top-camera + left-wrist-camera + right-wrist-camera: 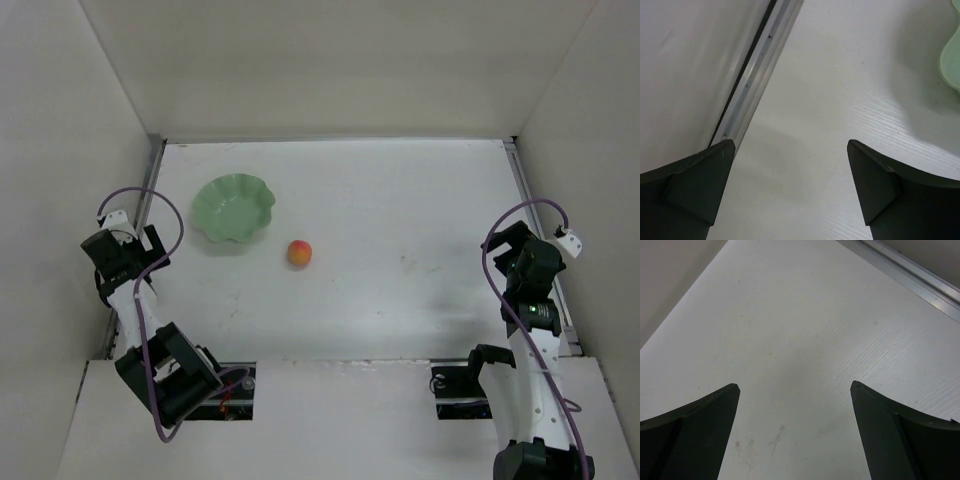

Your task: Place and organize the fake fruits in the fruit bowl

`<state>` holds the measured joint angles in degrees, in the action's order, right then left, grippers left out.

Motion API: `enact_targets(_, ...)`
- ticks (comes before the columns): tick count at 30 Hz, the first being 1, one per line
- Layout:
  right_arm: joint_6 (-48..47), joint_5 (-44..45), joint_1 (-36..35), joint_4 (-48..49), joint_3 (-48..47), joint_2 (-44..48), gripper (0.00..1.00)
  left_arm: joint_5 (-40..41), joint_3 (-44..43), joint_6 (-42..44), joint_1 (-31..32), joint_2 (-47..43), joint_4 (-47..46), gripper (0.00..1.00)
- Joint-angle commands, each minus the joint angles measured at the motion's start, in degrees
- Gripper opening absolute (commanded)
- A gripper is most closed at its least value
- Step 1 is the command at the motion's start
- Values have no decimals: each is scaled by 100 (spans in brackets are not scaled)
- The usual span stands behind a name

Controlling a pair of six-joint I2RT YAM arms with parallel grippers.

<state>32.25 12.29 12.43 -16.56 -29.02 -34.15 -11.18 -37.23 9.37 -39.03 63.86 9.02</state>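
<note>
Top view: the peach-like fruit (299, 253) lies on the table (420, 200), near the green bowl (233, 208) but not touching it, on the bowl's right and nearer side. The bowl sits toward the far left corner. The fruit is round, so no long axis can be told.

Left wrist view: the left jaws are spread wide and hold nothing. Only a sliver of the bowl's rim and the rail (755, 75) along the left edge show.

Right wrist view: the right jaws are spread wide and hold nothing, over bare table.
</note>
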Motion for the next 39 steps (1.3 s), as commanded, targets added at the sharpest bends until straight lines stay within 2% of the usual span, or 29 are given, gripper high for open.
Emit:
enact_targets(1, 27, 80, 10, 100, -131, 14, 100, -471, -126, -32, 109, -180, 108, 99)
enact_targets(6, 1, 80, -25, 109, -183, -65, 100, -1762, -1222, 399, 460, -225, 977, 95)
enact_targets(8, 1, 71, -51, 126, -192, -109, 100, -1966, -1863, 390, 1021, -172, 1425, 95)
enact_targets(10, 1, 71, -60, 135, -218, -144, 100, -1705, -2487, 600, 1994, -49, 1917, 96)
enact_targets(12, -8, 71, -78, 135, -227, -153, 100, -1100, -2963, 899, 3066, 187, 2348, 96)
enact_targets(16, -17, 71, -130, 135, -210, -127, 100, 114, -3413, 1540, 5291, 864, 2982, 96)
enact_targets(18, -34, 71, -174, 109, -210, -127, 100, 326, -3422, 1700, 6083, 1137, 3001, 96)
enact_targets(20, -104, 89, -279, 83, -210, -109, 100, 310, -3405, 1735, 6585, 1435, 2922, 98)
enact_targets(22, -184, 185, -429, 47, -219, -66, 100, 257, -3405, 1744, 6833, 1865, 2843, 97)
enact_targets(26, -351, 414, -701, -49, -289, -21, 100, 222, -3501, 1595, 6930, 2605, 2589, 93)
enact_targets(32, -492, 695, -1036, -93, -342, -65, 100, -24, -3431, 1595, 7009, 3045, 2368, 94)
enact_targets(39, -527, 643, -992, -120, -526, -171, 100, -69, -3229, 1568, 6895, 3537, 2263, 91)
